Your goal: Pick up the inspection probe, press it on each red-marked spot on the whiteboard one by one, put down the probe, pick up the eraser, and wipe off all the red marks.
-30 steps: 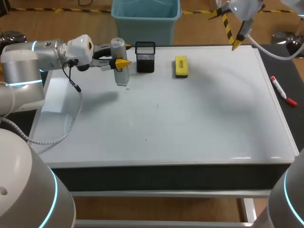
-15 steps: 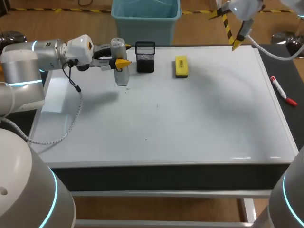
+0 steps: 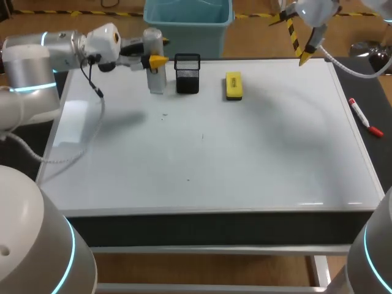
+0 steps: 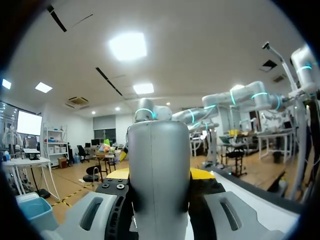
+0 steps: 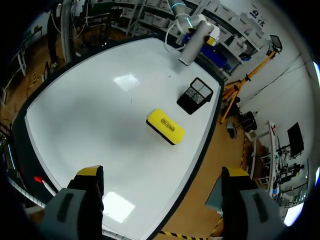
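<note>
Left claw [image 3: 156, 58]: pinching the inspection probe [image 3: 154, 79], an upright grey cylinder, from two sides at about mid-height. The left wrist view confirms this, with the probe body filling the gap between the fingers. The probe hangs at 11 o'clock over the whiteboard [image 3: 257, 153]. Its lower end appears clear of the board, since its shadow lies apart from it toward 9 o'clock.

Right claw [image 5: 161, 174]: spread wide and holding nothing. It is raised above the far edge at about 1 o'clock, looking down on the board.

Just beside the probe, toward 12 o'clock, stands a black mesh holder [image 3: 187, 73]. The yellow eraser [image 3: 233, 86] lies flat at 12 o'clock, near the holder but apart from it, and neither claw is touching it. A red-capped marker [image 3: 365, 117] lies off the board's edge at 3 o'clock.

Marks: no plain red spot can be made out on the board. A few faint specks sit between 10 o'clock and the centre [image 3: 203, 136]; they are too small to tell their colour.

Assessment of progress:
- The pick-up of the probe is done.
- How many spots have been pressed cannot be established from these views.
- The probe is not yet set down.
- The eraser is not yet taken up, so the wiping appears to be outstanding.
- With the probe next to the holder, the step in hand is judged to be either the start or the close of the probing round.
</note>
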Controlling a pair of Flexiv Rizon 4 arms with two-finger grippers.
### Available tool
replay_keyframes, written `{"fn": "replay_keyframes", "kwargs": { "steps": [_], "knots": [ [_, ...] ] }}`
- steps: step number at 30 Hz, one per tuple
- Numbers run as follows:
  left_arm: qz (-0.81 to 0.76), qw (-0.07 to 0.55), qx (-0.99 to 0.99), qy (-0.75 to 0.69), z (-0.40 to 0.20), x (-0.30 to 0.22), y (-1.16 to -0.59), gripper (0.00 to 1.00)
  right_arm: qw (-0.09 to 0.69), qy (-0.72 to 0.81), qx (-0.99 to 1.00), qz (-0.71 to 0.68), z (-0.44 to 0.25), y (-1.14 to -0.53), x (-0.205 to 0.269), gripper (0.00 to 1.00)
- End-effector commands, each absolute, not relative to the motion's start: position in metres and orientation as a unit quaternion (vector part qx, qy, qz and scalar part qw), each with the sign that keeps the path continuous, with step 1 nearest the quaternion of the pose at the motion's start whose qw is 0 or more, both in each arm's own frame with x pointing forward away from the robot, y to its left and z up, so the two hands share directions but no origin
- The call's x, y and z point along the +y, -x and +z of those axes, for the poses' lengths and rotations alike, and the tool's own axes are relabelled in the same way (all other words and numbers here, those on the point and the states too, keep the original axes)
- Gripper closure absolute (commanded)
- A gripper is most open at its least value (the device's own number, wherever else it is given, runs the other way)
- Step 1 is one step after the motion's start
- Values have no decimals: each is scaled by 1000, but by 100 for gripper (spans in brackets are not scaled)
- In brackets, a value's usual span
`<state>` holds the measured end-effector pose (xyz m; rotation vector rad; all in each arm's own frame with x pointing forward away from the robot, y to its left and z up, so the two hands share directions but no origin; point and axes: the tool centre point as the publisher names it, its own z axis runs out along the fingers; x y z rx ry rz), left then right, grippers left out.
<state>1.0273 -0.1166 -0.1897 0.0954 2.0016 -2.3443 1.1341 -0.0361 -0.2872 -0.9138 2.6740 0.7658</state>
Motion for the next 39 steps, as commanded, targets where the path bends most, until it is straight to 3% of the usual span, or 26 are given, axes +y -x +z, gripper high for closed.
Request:
{"fn": "replay_keyframes", "kwargs": {
  "steps": [1,17,39],
  "knots": [
    [-765,7,642,-50,-179,-121,-1051,100,105,311,908,258,-286,-1134,-37,0],
    [-769,-1,635,-73,-156,-156,-1089,100,105,311,908,258,-286,-1134,-37,0],
    [-779,7,623,-72,-172,-190,-1126,100,105,311,908,258,-286,-1134,-37,0]
  ]
}}
